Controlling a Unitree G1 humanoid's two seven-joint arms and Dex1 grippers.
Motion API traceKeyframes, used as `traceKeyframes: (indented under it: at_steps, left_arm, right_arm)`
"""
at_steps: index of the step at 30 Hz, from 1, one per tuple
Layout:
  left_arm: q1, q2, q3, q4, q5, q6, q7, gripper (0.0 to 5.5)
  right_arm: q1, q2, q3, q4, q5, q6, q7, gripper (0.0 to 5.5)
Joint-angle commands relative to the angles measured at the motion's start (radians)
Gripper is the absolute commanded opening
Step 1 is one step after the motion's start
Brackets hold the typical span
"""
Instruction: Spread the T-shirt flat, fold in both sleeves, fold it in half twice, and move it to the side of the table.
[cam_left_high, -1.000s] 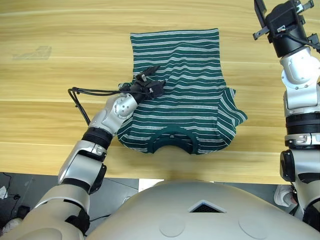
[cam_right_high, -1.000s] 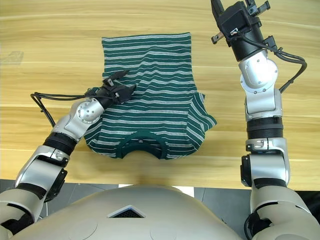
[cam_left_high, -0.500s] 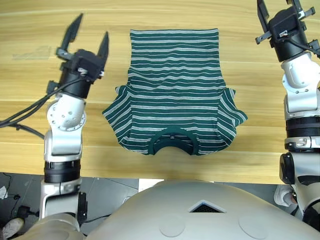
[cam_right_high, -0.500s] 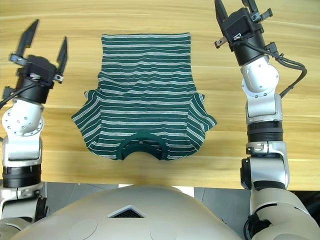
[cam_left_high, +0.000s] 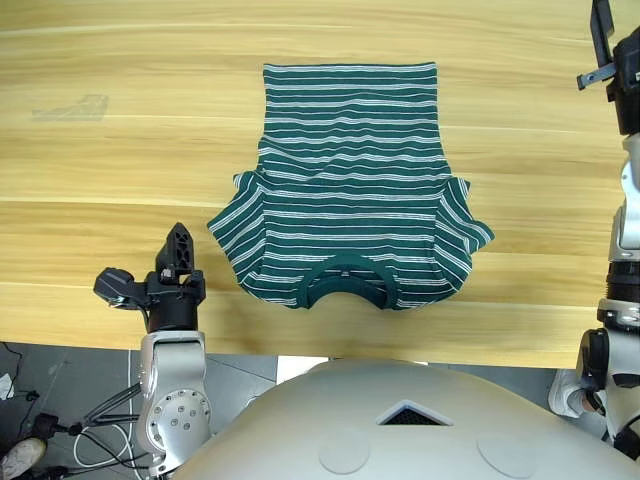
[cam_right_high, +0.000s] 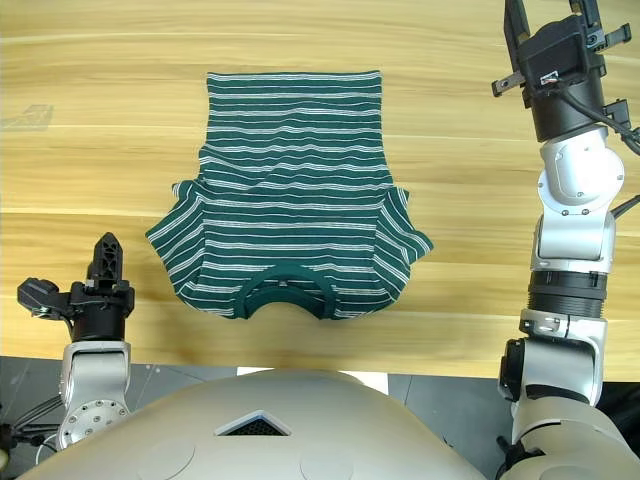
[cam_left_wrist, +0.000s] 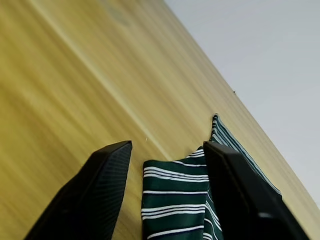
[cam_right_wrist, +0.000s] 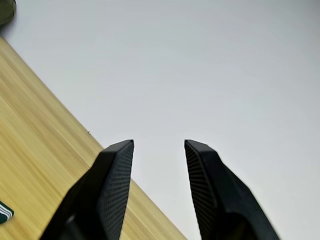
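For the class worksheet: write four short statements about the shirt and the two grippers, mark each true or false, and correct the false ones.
1. The T-shirt lies on the table with its collar nearest the robot. True.
2. The left gripper is shut on a sleeve. False: it is open, holds nothing and sits apart from the shirt, near the table's near edge.
3. The right gripper is open and holds nothing. True.
4. The shirt is folded in half at the table's side. False: it lies spread out mid-table, with both sleeves sticking out sideways.
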Motion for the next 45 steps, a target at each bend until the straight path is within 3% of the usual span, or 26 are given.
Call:
traceKeyframes:
  at_steps: [1,12,25,41,45]
  left_arm:
    - [-0.028,0.016,-0.004,0.071,0.009,0.058,0.016,2.64]
    - [-0.091,0.072,-0.052,0.169,0.117,0.144,-0.056,2.64]
    - [-0.158,0.100,-0.031,0.236,0.232,0.153,-0.069,2.64]
    - [-0.191,0.078,-0.015,0.271,0.290,0.140,-0.077,0.02]
    - [-0.198,0.069,-0.009,0.278,0.303,0.132,-0.082,0.02]
  right_arm:
    - [0.005,0.001,-0.003,-0.049,0.015,0.042,0.022,1.87]
    - [-0.011,0.015,0.015,-0.090,-0.002,0.087,0.028,1.87]
    - [0.002,0.016,0.020,-0.069,-0.011,0.069,0.013,1.87]
    - [0.008,0.012,0.016,0.041,-0.012,-0.019,-0.013,1.87]
    - [0.007,0.013,0.017,0.059,-0.013,-0.032,-0.017,1.87]
